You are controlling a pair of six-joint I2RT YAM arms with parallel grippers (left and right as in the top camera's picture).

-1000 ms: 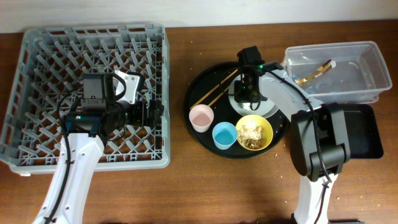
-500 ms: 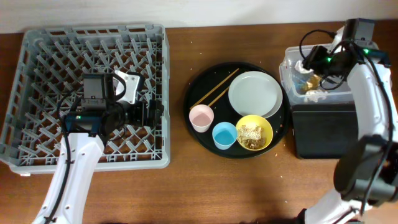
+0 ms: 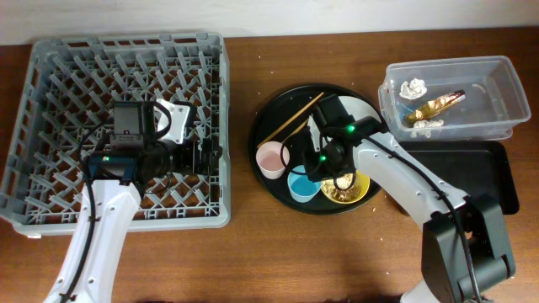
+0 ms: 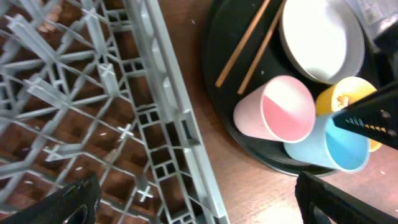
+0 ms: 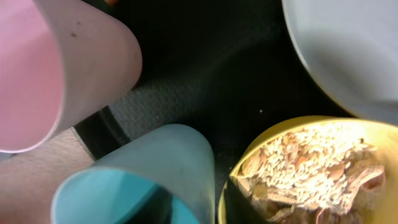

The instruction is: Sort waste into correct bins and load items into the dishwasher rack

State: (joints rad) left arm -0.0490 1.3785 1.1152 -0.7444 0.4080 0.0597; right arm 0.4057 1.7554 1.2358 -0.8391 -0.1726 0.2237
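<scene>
My right gripper (image 3: 324, 162) hangs low over the round tray, at the blue cup (image 3: 301, 183) and the yellow bowl (image 3: 349, 188) of noodle scraps (image 5: 311, 168). In the right wrist view the gripper (image 5: 205, 208) is closing. One finger is inside the blue cup (image 5: 155, 168), the other just outside it. The pink cup (image 3: 272, 158), chopsticks (image 3: 290, 118) and grey plate (image 3: 366, 114) sit on the same tray. My left gripper (image 3: 206, 156) is open and empty above the grey rack's (image 3: 50, 126) right edge. The clear tub (image 3: 493, 93) holds tissue bits (image 3: 413, 87) and the gold wrapper (image 3: 438, 105).
The cups, bowl, plate and chopsticks sit on a large round black tray (image 3: 274, 114). A shallow black rectangular tray (image 3: 476, 181) lies in front of the clear tub. In the left wrist view the rack's wall (image 4: 180, 124) runs close beside the round tray (image 4: 217, 56).
My right arm went from the plate to the clear tub, then swung back to the round tray and came down at the blue cup. More tissue lies in the tub. The left arm has not moved.
</scene>
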